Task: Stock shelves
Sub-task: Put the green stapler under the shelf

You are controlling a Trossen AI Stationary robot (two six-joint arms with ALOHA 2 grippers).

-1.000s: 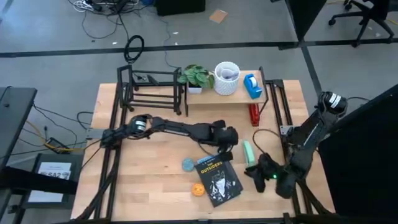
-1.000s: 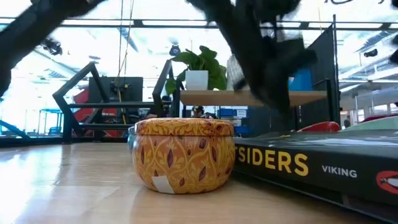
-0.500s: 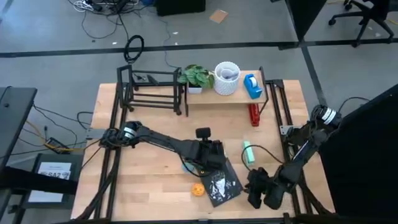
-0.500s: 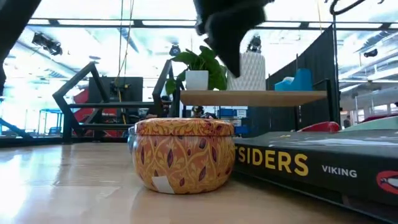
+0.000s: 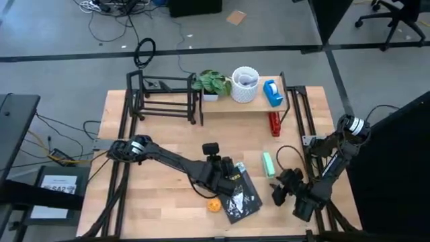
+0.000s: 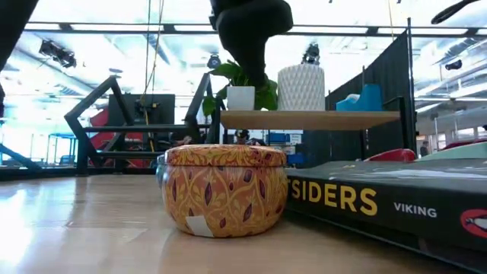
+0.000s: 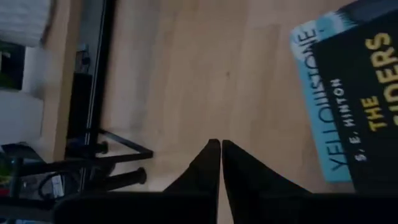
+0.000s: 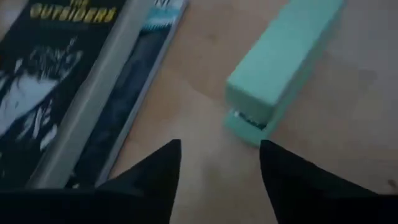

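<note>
Left end effector: fingers pressed together, empty, above bench beside book. Right end effector: fingers spread, empty, near mint stapler.

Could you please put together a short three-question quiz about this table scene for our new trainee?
1. True or false: the left pincer has its fingers shut and holds nothing.
2. Which object lies on the table just ahead of the right pincer? A) the mint green stapler B) the patterned tin C) the red stapler
3. Fill in: on the plank shelf stand a potted plant, a white vase and a blue ____.

Key: 1 true. 2 A. 3 tape dispenser.
</note>
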